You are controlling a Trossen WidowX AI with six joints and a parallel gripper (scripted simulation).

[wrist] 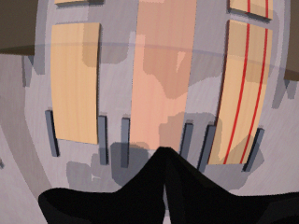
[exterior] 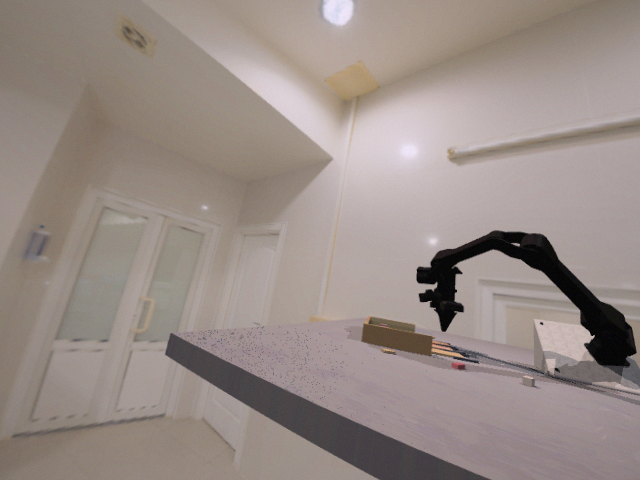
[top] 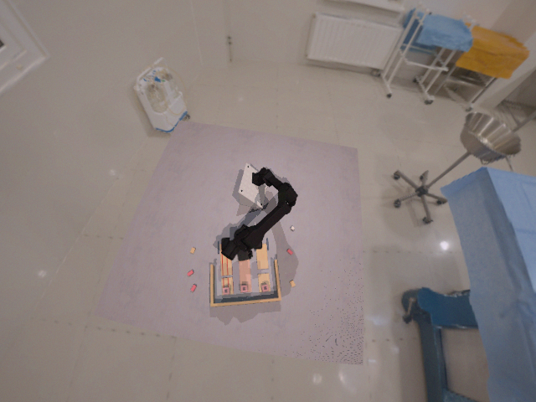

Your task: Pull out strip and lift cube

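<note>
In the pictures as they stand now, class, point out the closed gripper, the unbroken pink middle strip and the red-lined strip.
gripper (wrist: 164, 152), wrist view, tip where the shut fingers meet.
pink middle strip (wrist: 163, 56), wrist view, middle of its unbroken surface.
red-lined strip (wrist: 245, 100), wrist view, nearer piece, below the break.

A pale glossy floor (top: 78, 130) is seen around the grey counter (exterior: 310, 382). A white radiator (top: 353, 41) is set against the far wall, with a metal trolley (top: 415, 56) draped in blue and yellow cloth beside it. Double glazed doors (exterior: 113, 315) are seen beyond the counter's near corner. A round ceiling light (exterior: 337, 10) is lit overhead.
</note>
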